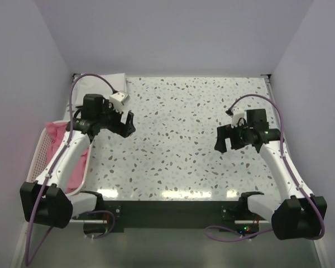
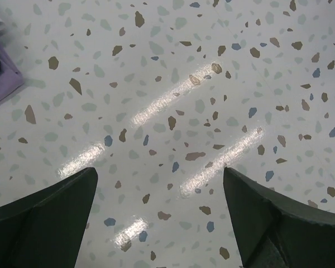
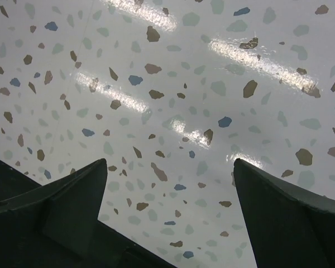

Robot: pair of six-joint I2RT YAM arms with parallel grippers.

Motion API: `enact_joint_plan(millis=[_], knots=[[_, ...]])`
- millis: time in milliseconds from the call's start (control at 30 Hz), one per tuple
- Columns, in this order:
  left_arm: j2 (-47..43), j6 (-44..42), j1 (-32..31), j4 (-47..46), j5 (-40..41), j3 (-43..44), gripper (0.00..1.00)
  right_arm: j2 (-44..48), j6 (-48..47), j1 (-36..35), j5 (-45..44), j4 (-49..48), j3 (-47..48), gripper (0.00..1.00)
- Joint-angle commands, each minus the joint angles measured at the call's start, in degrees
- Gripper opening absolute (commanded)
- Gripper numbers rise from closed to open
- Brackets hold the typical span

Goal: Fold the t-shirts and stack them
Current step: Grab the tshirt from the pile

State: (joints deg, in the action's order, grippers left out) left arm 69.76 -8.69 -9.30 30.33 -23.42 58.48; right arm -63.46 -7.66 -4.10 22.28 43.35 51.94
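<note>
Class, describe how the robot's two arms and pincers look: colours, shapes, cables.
The left arm and right arm have white links with bulky black joints. A purple cable loops along each. The left pincer and right pincer are black, with two wedge-shaped fingers.

We log a white desk (image 1: 184, 162) speckled brown, blue and grey-green, a pink t-shirt (image 1: 57, 135) in a white mesh basket (image 1: 39, 159), a white t-shirt (image 1: 116, 82), and purple cables (image 1: 71, 106).

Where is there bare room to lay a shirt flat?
The middle of the table, between the left arm and right arm, is bare through to the far right corner. Crowded: the far left corner, with the white shirt, and the left edge, where the basket holds the pink shirt.
</note>
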Motion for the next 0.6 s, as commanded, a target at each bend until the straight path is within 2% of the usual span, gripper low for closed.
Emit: enact_joint_plan(millis=[0, 100, 133, 200, 333, 367, 433, 567], knots=[[-0.59, -1.42, 1.74, 1.75, -2.68, 3.04, 1.0, -0.08, -1.39, 0.05, 1.1, 1.38, 1.05, 0.99], [2.21, -2.55, 7.79, 6.57, -7.84, 9.0, 1.0, -1.05, -2.18, 0.05, 0.66, 2.79, 2.1, 0.99], [3.27, -4.74, 9.28, 10.76, -8.74, 10.85, 1.0, -1.31, -2.62, 0.06, 0.66, 3.14, 2.37, 0.99], [5.64, -7.38, 15.78, 14.74, -8.14, 16.04, 1.0, -1.49, -2.8, -0.03, 0.74, 3.49, 2.29, 0.99], [9.6, -18.34, 28.08, 25.88, -8.14, 23.07, 1.0, -1.66, -3.32, -0.03, 1.36, 3.49, 1.93, 0.99], [10.83, -20.82, 33.16, 28.1, -8.22, 25.69, 1.0, -1.75, -3.41, 0.05, 1.62, 3.58, 1.85, 0.99], [14.34, -27.04, 40.19, 33.1, -7.26, 27.73, 1.0, -2.1, -3.5, 0.05, 2.15, 3.49, 1.85, 0.99], [17.87, -34.89, 46.03, 35.94, -2.69, 24.5, 1.0, -4.65, -3.59, -0.03, 3.29, 3.58, 2.28, 0.99]])
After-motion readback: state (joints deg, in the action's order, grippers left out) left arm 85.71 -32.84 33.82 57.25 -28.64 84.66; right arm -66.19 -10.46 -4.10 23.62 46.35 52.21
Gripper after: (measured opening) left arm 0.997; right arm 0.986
